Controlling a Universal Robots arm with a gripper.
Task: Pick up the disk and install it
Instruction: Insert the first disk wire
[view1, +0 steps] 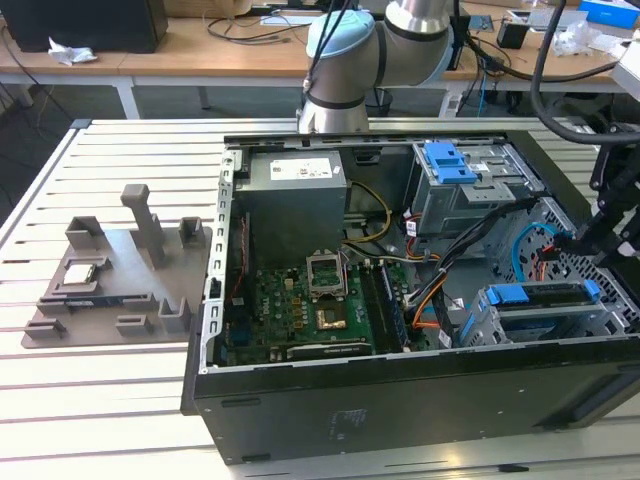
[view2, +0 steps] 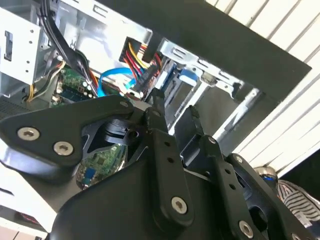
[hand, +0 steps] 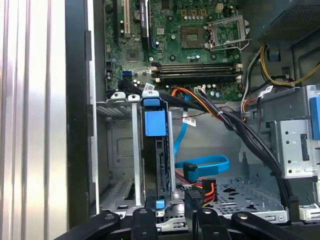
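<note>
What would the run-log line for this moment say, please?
gripper: over drive cage | disk: seated on edge in cage | cables: beside it

disk (hand: 154, 150) in drive cage (hand: 120, 150) | cage inside computer case (view1: 400, 400) | case on table (view1: 100, 400)

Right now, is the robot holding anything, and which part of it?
Nothing, it seems: the gripper has its jaws apart with an empty gap, and the disk sits in its metal cage.
</note>
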